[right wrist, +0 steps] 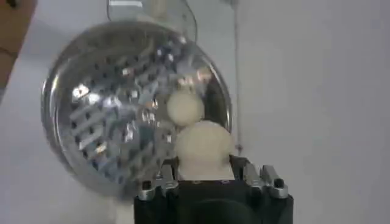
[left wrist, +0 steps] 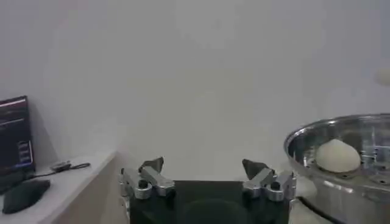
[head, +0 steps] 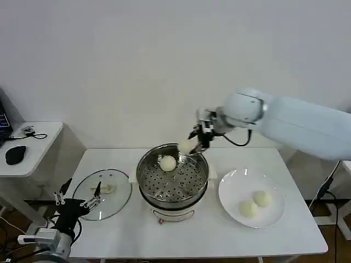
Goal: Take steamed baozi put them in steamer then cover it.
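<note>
The steamer (head: 173, 178) stands mid-table (head: 181, 235) and serves as the landmark. Over its far rim the right hand (head: 198, 140) hangs, clenched on a baozi (head: 186, 146) that bulges pale and round between its jaws in the right wrist view (right wrist: 204, 146). One bun (head: 168, 163) already rests on the perforated tray at the steamer's far side. Two more buns (head: 255, 203) lie on a white plate (head: 233, 189) to the steamer's right. The glass cover (head: 103, 192) lies flat on the table to the steamer's left, bar handle up. The left hand (head: 77, 204) waits released just beside the cover's near edge, away from the steamer. The buns look light and soft, likely to dent or stick, so a gentle hold across the widest middle suits them. The cover looks heavier, slick and breakable; its centre handle seems the safe place to grip.
</note>
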Robot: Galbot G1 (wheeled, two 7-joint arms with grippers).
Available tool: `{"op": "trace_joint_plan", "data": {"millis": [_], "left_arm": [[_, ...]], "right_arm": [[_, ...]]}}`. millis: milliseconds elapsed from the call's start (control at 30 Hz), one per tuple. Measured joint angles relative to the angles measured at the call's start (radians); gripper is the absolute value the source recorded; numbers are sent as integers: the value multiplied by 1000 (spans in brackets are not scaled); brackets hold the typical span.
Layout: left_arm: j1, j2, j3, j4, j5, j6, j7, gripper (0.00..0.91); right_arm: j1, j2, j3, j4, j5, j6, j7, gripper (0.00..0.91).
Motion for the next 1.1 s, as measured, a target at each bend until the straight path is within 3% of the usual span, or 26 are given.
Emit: {"op": "trace_joint_plan", "data": {"millis": [433, 1000, 1067, 1100], "left_arm": [[-1, -10, -6, 8, -8, 1, -4, 907], [-4, -2, -12, 18, -11, 0, -2, 907], [-4, -2, -10, 20, -11, -1, -2, 907], [-5, -2, -10, 20, -11, -1, -2, 907]], "right_arm": [[-86, 173, -27, -76, 35, -44, 34, 595], [-194, 260, -31, -158, -10, -46, 34, 595], [-199, 263, -31, -162, -12, -44, 32, 615], [-200, 264, -29, -163, -14, -44, 32, 836]]}}
